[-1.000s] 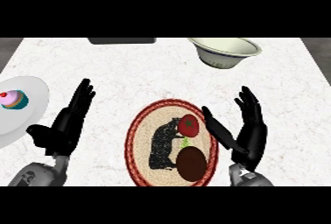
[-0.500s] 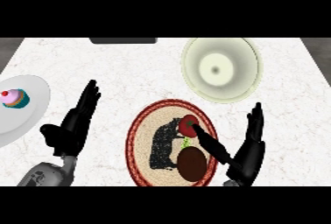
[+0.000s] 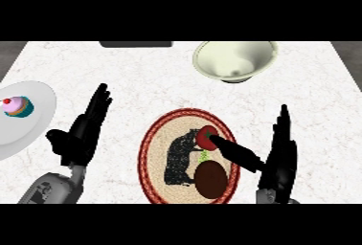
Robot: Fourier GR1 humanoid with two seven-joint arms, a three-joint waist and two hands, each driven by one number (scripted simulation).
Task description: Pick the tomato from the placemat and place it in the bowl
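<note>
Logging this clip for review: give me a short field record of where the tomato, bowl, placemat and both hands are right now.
tomato: on the placemat, upper right part
placemat: round, red-rimmed, centre of the counter
bowl: far side, right of centre, holds nothing visible
right hand: open, thumb tip at the tomato, not curled round it
left hand: open, left of the placemat
plate with cupcake: left edge

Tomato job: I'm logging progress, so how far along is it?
Nothing is done: the tomato lies on the placemat. In hand: the right hand sits beside it, thumb touching it, fingers straight, no grasp. The left hand is open at the left. Left: grasp, lift, carry to the bowl.
</note>
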